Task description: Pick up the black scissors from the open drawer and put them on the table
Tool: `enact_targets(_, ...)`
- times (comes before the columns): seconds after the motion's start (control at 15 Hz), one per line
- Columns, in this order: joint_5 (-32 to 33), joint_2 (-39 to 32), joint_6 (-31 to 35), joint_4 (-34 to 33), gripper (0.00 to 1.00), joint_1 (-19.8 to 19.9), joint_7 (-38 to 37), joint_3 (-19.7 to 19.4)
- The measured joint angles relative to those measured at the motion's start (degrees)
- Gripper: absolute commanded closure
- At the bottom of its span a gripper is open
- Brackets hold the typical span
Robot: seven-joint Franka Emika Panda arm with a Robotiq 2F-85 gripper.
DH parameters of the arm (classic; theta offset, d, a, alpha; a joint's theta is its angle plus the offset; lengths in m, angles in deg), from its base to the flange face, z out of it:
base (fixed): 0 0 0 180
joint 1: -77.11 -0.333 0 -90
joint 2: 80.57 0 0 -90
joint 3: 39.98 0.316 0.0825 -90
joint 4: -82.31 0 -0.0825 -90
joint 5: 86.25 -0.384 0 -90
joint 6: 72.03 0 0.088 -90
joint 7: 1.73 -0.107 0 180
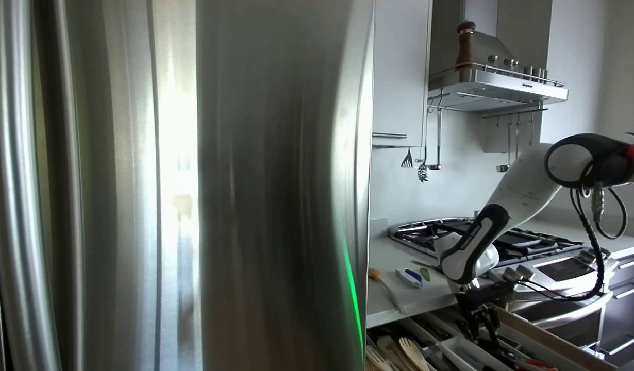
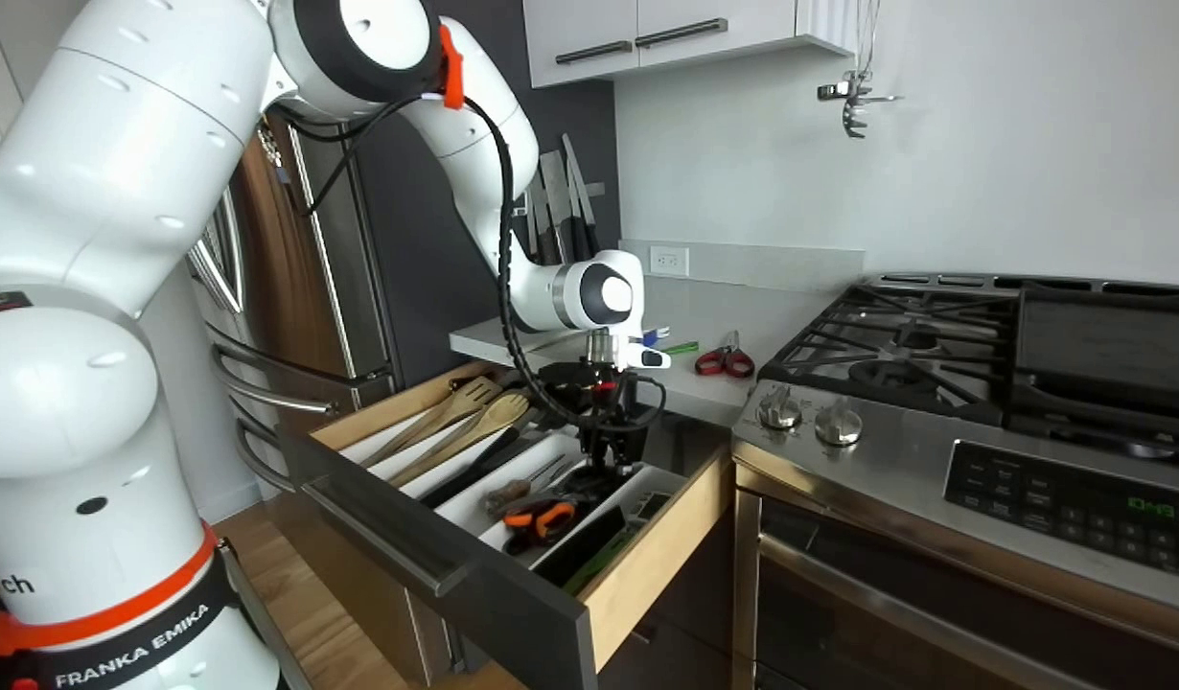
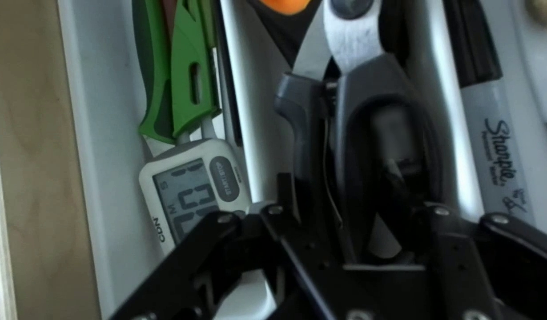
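Observation:
The black scissors (image 3: 358,102) lie in a narrow white compartment of the open drawer (image 2: 661,537), with their dark handles under my gripper in the wrist view. In an exterior view they are a dark shape, partly hidden by the gripper. My gripper (image 3: 344,191) is low in the drawer, its fingers apart around the handles. One finger is left of the handles; the other is dark and blurred near the right loop. Contact cannot be made out. In both exterior views the gripper (image 1: 479,330) (image 2: 611,455) points down. The table (image 2: 781,307) is the white worktop behind the drawer.
Orange-handled scissors (image 2: 542,522) share the compartment. A white timer (image 3: 191,191) and green-handled tools (image 3: 191,75) lie to its left, a Sharpie marker (image 3: 500,151) to its right. Red-handled scissors (image 2: 726,359) lie on the worktop. The gas hob (image 2: 896,355) is beside it.

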Motion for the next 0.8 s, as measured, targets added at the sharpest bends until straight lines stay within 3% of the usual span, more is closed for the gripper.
enact_targets(0.13, 0.00, -0.24, -0.37, -0.37, 0.80, 0.00, 0.30, 0.00)
enact_targets(0.8, -0.65, 1.15, -0.48, 0.95, 0.80, 0.54, 3.29, 0.20)
